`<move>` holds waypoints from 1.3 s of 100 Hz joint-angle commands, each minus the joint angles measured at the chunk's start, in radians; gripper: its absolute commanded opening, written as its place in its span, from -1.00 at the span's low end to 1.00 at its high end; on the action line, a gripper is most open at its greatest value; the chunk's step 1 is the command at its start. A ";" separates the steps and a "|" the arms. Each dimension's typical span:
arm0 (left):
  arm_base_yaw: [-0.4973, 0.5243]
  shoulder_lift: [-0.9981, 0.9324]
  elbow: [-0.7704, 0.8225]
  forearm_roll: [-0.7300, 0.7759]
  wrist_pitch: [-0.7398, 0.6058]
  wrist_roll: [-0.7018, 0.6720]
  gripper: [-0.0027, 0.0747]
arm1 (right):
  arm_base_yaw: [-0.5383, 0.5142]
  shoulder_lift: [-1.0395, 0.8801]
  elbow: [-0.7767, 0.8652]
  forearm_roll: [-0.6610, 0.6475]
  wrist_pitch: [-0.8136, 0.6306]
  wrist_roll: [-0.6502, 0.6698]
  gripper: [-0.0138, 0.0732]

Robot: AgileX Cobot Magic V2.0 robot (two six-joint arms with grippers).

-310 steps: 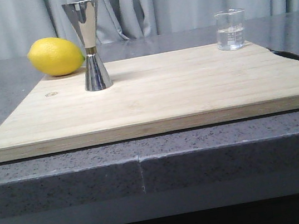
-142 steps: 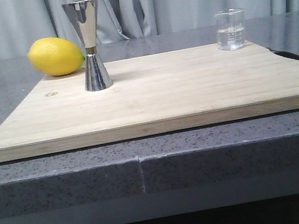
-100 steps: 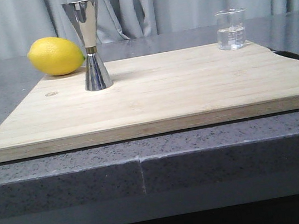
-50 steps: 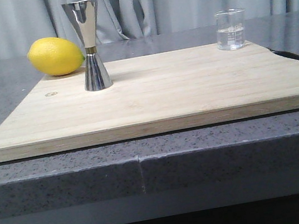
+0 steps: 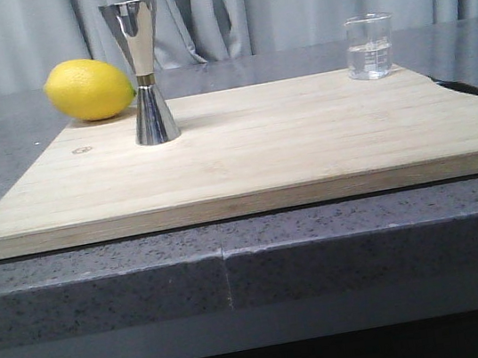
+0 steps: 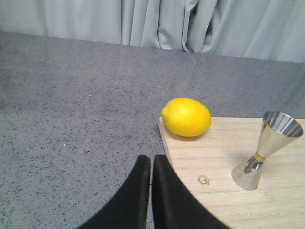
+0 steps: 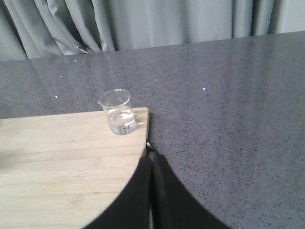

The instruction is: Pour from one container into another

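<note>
Well ahead of both arms' closed, empty fingers (image 7: 150, 157): beaker (image 7: 118, 112) and jigger (image 6: 261, 150), apart.

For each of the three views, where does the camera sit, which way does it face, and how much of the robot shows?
Front view: low before the counter, facing forward over the cutting board, jigger, lemon, beaker; no robot visible.
Left wrist view: above the board's left corner; left gripper fingers together; shares lemon and jigger with the front view.
Right wrist view: above the board's right corner; right gripper fingers together; shares the beaker.
</note>
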 commanded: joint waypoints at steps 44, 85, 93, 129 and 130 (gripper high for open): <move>-0.007 0.013 -0.037 -0.011 -0.170 0.007 -0.98 | -0.005 0.008 -0.037 -0.090 -0.124 -0.006 -0.83; -0.007 0.013 -0.037 -0.002 -0.160 0.007 -0.78 | -0.005 0.008 -0.037 -0.133 -0.130 -0.006 -0.61; -0.007 0.013 -0.037 -0.002 -0.160 0.007 -0.58 | -0.005 0.008 -0.037 -0.133 -0.132 -0.006 -0.41; -0.007 0.013 -0.037 -0.002 -0.152 0.007 0.91 | -0.005 0.012 -0.037 -0.134 -0.188 -0.006 0.46; -0.007 0.013 -0.037 -0.002 -0.152 0.007 0.91 | -0.005 0.012 -0.037 -0.134 -0.188 -0.006 0.46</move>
